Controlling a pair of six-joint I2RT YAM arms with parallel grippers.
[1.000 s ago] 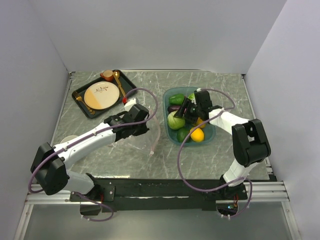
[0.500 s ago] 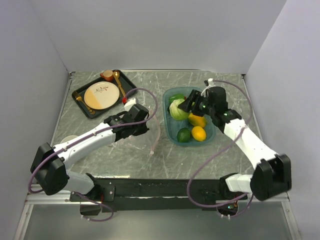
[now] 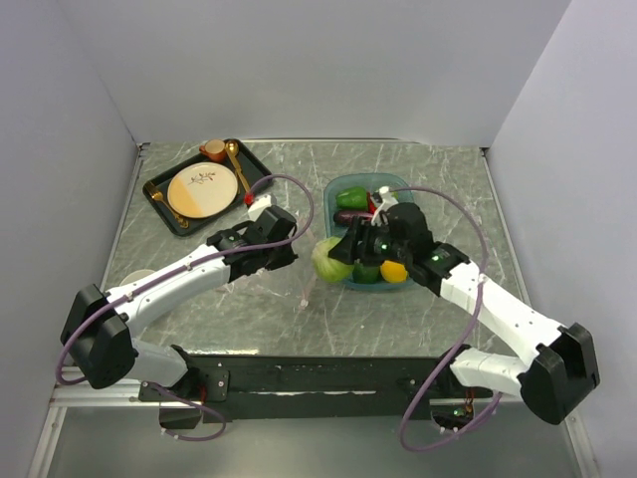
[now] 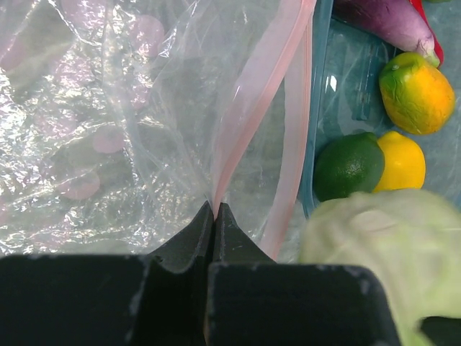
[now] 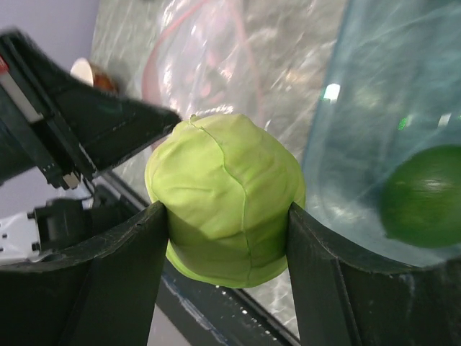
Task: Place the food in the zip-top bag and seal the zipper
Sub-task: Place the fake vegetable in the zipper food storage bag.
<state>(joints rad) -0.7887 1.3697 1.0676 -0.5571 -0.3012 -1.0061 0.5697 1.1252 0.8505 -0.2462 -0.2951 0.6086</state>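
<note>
Right fingers (image 5: 122, 288) clamp a green cabbage (image 5: 227, 198) beside the tub (image 5: 360, 108); left fingers (image 4: 180, 252) pinch the bag (image 4: 108, 144)'s zipper (image 4: 251, 108).

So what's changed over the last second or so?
The right gripper carried the green cabbage out of the tub, leftward and nearer, to the mouth of the bag; its elbow swung out to the right. The left gripper stayed shut on the pink strip. The fruit left in the tub and the tray did not move.
</note>
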